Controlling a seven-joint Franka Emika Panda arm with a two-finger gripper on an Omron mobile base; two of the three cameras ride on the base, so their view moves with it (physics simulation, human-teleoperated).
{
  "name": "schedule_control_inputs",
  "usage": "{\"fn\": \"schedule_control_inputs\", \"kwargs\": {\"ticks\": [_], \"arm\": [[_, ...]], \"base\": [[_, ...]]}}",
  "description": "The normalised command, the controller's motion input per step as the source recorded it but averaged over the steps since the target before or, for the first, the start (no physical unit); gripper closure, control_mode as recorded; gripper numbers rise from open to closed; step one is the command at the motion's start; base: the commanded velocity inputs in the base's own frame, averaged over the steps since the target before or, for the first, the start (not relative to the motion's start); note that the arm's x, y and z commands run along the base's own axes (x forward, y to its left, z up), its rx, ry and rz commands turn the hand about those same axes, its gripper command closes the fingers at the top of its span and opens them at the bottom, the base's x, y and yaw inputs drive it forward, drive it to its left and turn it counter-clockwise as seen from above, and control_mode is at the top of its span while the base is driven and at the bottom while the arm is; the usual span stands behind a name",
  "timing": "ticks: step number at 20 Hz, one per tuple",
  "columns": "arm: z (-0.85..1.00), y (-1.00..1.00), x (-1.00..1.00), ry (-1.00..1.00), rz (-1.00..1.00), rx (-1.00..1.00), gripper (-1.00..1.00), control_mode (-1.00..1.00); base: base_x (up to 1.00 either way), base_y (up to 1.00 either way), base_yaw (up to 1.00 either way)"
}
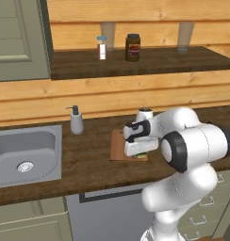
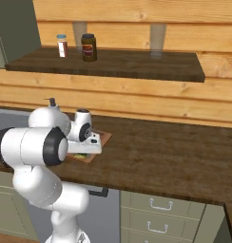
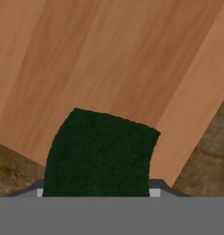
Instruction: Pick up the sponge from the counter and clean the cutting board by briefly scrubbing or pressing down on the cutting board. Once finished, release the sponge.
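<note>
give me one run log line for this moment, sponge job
phase: scrubbing | gripper: shut on sponge | sponge: low over cutting board, contact unclear | board: flat on counter | release: not yet done

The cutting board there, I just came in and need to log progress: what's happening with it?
The white arm's pincer is shut on the sponge and holds it down over the cutting board, which lies on the counter right of the sink. In the hand view the sponge's dark green top sits against the board's wood. The sponge is not yet released, so the cleaning step looks under way.
</note>
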Motion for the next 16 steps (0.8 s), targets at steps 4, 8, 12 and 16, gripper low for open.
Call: {"fn": "schedule_control_inputs", "kwargs": {"ticks": [4, 8, 12, 16], "arm": [[0.00, 0.07, 0.74, 0.24, 0.00, 0.00, 1.00, -1.00], [0.00, 0.08, 1.00, 0.08, 0.00, 0.00, 1.00, -1.00], [-0.04, 0.09, 0.99, 0.01, 0.00, 0.00, 1.00, -1.00], [-0.25, 0.08, 0.87, 0.00, 0.00, 0.00, 1.00, -1.00]], "base": [[0.00, 0.00, 0.00], [0.00, 0.00, 0.00], [0.00, 0.00, 0.00], [0.00, 0.00, 0.00]]}}
